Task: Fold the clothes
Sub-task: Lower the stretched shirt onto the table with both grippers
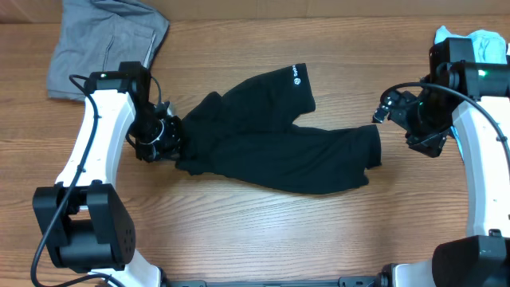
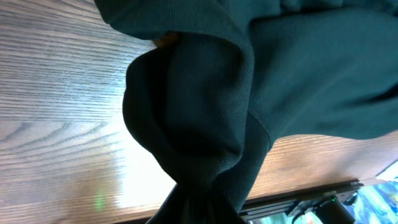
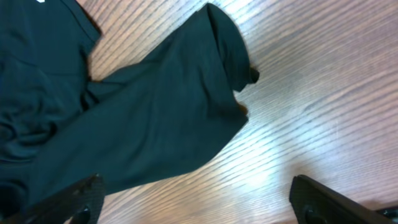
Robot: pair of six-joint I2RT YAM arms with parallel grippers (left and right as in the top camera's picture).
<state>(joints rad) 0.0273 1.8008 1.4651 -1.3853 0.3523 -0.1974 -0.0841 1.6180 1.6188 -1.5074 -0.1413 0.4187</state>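
Left hand (image 1: 170, 137) pinches the T-shirt (image 1: 271, 155) at its left edge; right hand (image 1: 384, 110) gapes empty. Spreading stage, I judge; next I grasp the right hem.

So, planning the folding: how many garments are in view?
3: the black T-shirt mid-table, a grey garment at top left, a light blue shirt at top right, partly hidden.

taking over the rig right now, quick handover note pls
Left gripper: jaws shut on the bunched left end of the black T-shirt.
Right gripper: jaws open, empty, beside the shirt's right edge.
Shirt: crumpled mid-table, logo sleeve towards the far side. Grey garment lies far left and light blue shirt far right, both apart from it.
Done: no fold yet.
Left: spread it flat, then fold.
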